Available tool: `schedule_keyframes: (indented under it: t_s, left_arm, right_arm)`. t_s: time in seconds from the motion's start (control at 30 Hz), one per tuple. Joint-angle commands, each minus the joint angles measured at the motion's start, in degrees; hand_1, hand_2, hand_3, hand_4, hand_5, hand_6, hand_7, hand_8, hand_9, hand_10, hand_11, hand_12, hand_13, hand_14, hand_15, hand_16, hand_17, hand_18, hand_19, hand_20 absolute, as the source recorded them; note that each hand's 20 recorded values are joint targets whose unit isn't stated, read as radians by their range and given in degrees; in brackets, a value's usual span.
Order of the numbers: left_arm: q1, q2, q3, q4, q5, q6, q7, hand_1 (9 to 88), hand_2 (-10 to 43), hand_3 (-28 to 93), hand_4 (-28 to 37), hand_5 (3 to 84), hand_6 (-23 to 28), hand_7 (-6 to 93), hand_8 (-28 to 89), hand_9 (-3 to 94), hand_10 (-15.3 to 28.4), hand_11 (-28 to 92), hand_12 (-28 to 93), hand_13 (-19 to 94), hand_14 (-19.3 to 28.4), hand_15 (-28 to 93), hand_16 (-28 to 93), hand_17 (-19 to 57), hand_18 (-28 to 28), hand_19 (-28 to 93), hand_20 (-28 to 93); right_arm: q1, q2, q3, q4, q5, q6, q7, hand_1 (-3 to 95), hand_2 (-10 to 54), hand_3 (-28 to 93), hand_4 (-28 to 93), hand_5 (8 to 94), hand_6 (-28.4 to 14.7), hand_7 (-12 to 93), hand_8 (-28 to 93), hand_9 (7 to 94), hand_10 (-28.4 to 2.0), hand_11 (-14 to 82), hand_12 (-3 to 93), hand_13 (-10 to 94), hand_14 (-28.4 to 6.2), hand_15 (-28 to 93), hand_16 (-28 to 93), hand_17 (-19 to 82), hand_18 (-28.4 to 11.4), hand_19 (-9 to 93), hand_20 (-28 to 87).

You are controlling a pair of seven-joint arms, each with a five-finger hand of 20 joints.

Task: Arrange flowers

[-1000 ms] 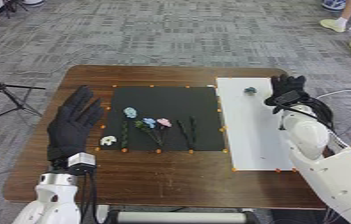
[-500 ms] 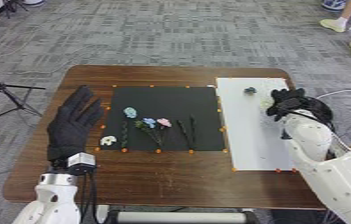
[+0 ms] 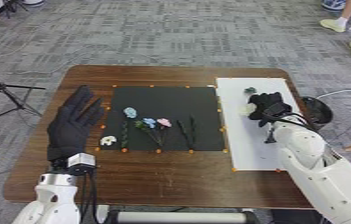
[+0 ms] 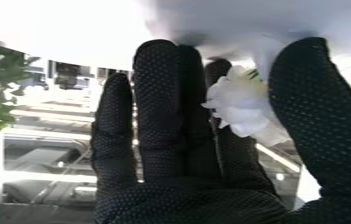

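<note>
Apparently, grasping is the step in hand: the right hand (image 3: 267,106), its fingers nearly straight, pinches a white flower (image 4: 242,102) against the thumb at the white board (image 3: 254,150); next should come a gentle lift.

Two pale blue flowers (image 3: 131,112), two white flowers (image 3: 108,140), one pink flower (image 3: 163,122) and one teal flower (image 3: 250,90) make six blooms at one brown table (image 3: 154,182), with one black mat (image 3: 167,102), one white board (image 3: 251,155), one dark round container (image 3: 319,106) and one tripod (image 3: 1,86) on the floor.
</note>
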Motion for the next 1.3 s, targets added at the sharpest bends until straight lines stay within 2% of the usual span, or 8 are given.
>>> schedule_keyframes:
  t_s: [0.03,0.13,0.23,0.47,0.7,0.83,0.97,1.3]
  left_arm:
    - [0.58,-0.23,-0.13,-0.27,0.09,-0.31,0.14,23.3,-5.9,69,-28.3,26.4,2.5,23.5,-12,22.7,11.0,16,16,20,15.4,15,5,-13.9,20.9,40,7]
    - [0.66,-0.24,-0.25,-0.31,0.05,-0.17,0.00,23.2,-5.9,69,-28.3,26.4,2.5,23.5,-12,22.8,11.0,16,16,20,15.4,15,5,-13.9,20.9,40,7]
    - [1.45,0.15,-0.79,-0.76,0.17,0.30,-0.31,23.3,-6.0,69,-28.3,26.4,2.4,23.5,-12,22.8,11.1,16,16,20,15.4,15,5,-13.9,20.9,40,7]
    - [1.93,0.04,-1.30,-0.92,-0.22,0.49,-0.51,23.2,-5.9,69,-28.3,26.4,2.5,23.5,-12,22.8,11.1,17,16,20,15.4,15,5,-13.8,20.8,40,7]
    - [0.43,0.70,0.03,-0.58,-0.28,0.51,0.47,23.2,-5.9,69,-28.3,26.3,2.4,23.7,-12,22.7,11.0,17,16,20,15.3,15,5,-13.9,20.8,40,7]
    - [0.96,0.65,-0.03,-0.84,-0.24,0.43,0.28,23.2,-6.0,69,-28.3,26.3,2.4,23.7,-12,22.8,11.0,17,16,20,15.3,15,5,-13.8,20.9,40,7]
    - [0.44,0.37,-0.03,-0.49,-0.33,0.34,-0.05,23.2,-5.9,69,-28.3,26.3,2.4,23.7,-12,22.9,11.1,17,16,20,15.3,15,5,-13.8,20.9,40,7]
    - [0.50,0.46,0.11,-0.35,-0.23,0.15,-0.62,23.2,-6.0,69,-28.3,26.4,2.5,23.5,-12,22.9,11.1,17,16,20,15.3,15,5,-13.8,20.9,40,7]
  right_arm:
    - [-1.30,-0.09,0.06,0.66,0.88,8.74,-5.05,42.3,-8.2,78,-28,60.1,3.0,43,-7,71.8,-7.1,30.4,35.8,65,-4.9,64,22,24,-18.0,75,40]
    - [-1.19,-0.13,-0.11,0.46,1.21,10.48,-5.70,46.6,-5.1,76,-28,70.4,3.3,43,-2,80.7,-6.4,30.8,38.1,72,-4.5,63,24,28,-17.7,78,41]
    - [0.30,-1.84,-1.48,0.49,1.80,9.58,-5.35,47.2,-5.7,77,-28,73.0,3.1,42,-2,82.5,-6.2,32.4,38.3,73,-4.3,65,24,29,-17.7,79,42]
    - [5.22,-8.76,-7.45,1.66,0.57,9.60,-7.22,47.2,-6.8,78,-28,74.4,2.5,41,-2,83.1,-6.3,32.2,38.9,74,-4.2,65,25,30,-17.9,79,42]
    - [9.43,-12.95,-14.68,0.59,-0.13,10.28,-8.45,47.0,-7.0,79,-28,74.7,2.5,40,-2,83.3,-6.3,31.8,39.4,74,-4.3,66,25,30,-18.0,80,42]
    - [10.99,-15.07,-16.83,1.12,-1.83,10.04,-9.88,46.9,-7.1,79,-28,74.9,2.5,40,-2,83.3,-6.3,31.7,39.5,74,-4.3,66,25,30,-18.0,80,43]
    - [11.64,-15.13,-18.18,1.70,-2.67,9.98,-9.57,46.8,-7.3,79,-28,75.1,2.5,40,-2,83.2,-6.3,31.3,39.6,73,-4.2,66,25,30,-17.7,79,43]
    - [12.13,-14.17,-19.07,3.56,-5.64,9.87,-2.03,46.8,-7.8,79,-28,75.3,2.8,39,-2,83.6,-5.9,29.8,40.0,73,-4.2,66,25,29,-18.2,79,43]
